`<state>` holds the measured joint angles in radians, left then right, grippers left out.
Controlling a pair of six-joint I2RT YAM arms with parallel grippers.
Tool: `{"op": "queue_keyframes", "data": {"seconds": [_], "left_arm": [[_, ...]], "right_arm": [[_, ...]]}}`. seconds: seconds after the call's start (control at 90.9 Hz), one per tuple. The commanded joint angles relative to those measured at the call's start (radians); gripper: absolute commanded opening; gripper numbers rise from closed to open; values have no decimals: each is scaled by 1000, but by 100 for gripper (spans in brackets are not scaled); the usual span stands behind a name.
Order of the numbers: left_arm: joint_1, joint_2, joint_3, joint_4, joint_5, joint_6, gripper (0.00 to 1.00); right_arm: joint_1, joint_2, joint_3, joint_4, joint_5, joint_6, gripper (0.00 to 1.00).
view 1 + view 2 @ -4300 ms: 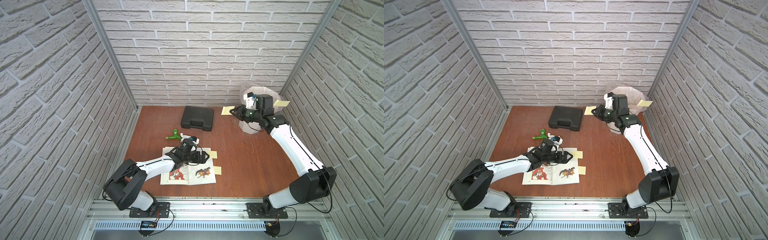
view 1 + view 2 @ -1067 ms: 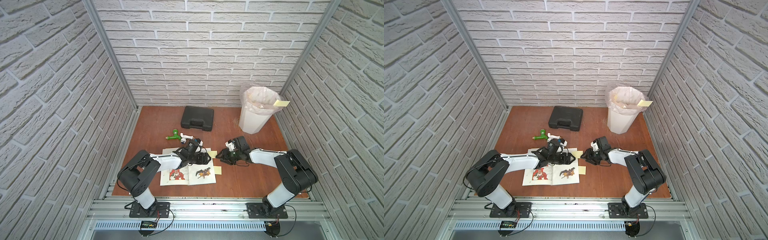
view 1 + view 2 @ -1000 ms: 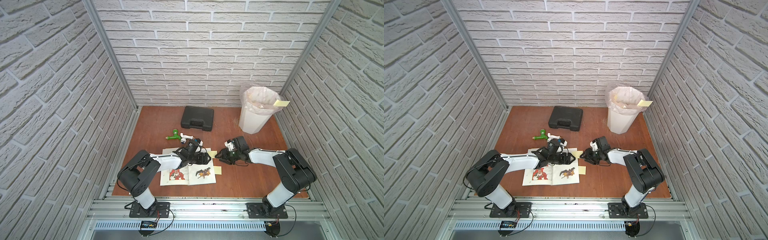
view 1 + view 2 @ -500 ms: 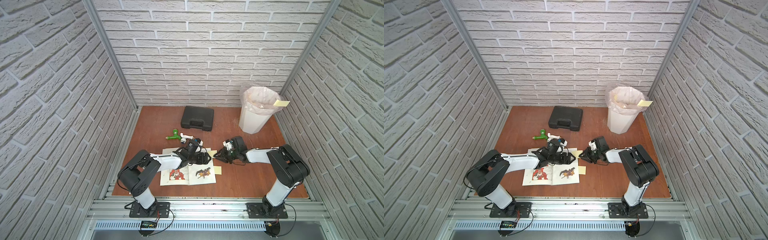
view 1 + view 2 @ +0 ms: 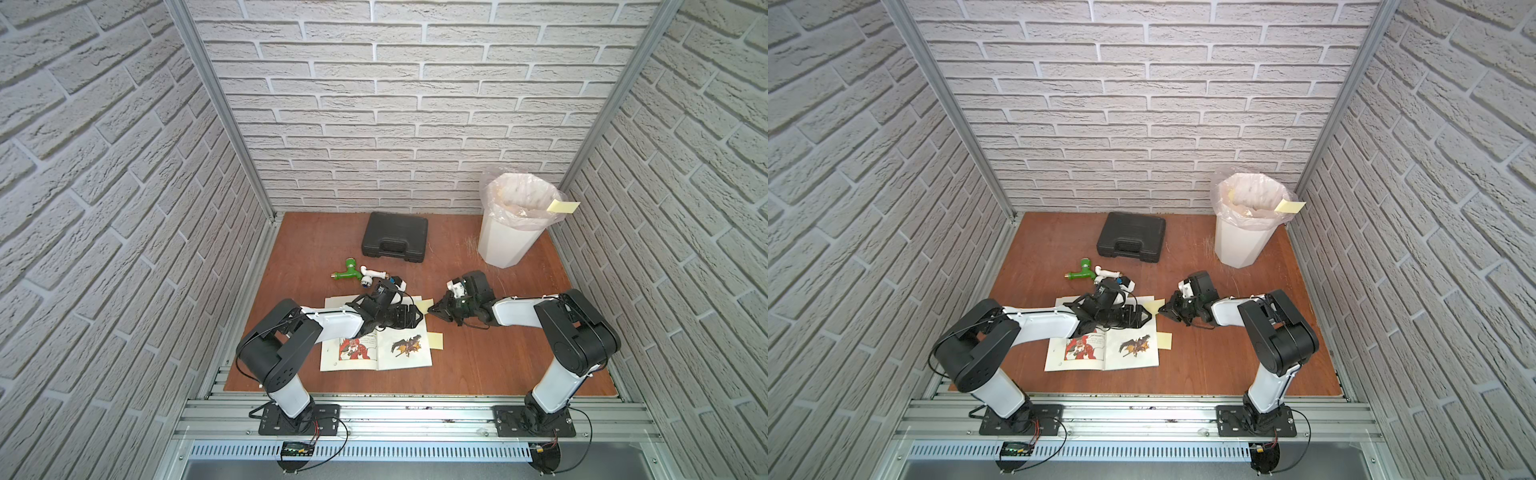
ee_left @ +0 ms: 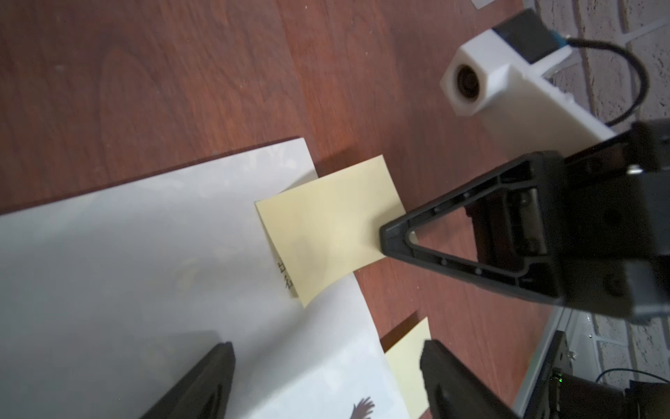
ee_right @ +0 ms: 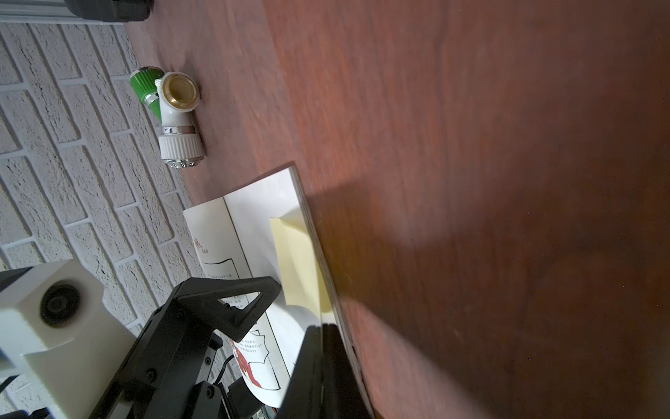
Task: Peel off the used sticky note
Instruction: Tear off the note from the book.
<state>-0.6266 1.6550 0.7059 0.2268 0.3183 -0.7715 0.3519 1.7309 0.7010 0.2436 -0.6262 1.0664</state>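
The left jaws stand spread over the open book (image 5: 399,359) on the tabletop (image 5: 498,365), apparently pressing its far page, and should hold that page flat. The sticky note (image 6: 326,225) sits on the page's right edge, partly overhanging it, with the right jaws clenched on its free edge. Pulling slowly, low and away from the book should peel it without tearing it or lifting the page.

Hiding far pages of the book (image 5: 376,353) under the left hand (image 5: 417,319); leaving writing on the sticky note (image 6: 326,217) too small to read.
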Motion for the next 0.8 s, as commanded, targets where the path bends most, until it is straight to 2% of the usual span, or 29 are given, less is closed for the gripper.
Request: {"op": "queue_keyframes", "data": {"seconds": [0.0, 0.341, 0.792], "left_arm": [[7, 35, -33, -24, -3, -3, 85], [7, 33, -49, -5, 6, -2, 86], [4, 2, -64, 31, 24, -2, 92]], "right_arm": [[8, -58, 12, 13, 7, 7, 3], [3, -151, 91, -140, 46, -61, 3], [-45, -359, 293, -478, 153, -237, 3]]}}
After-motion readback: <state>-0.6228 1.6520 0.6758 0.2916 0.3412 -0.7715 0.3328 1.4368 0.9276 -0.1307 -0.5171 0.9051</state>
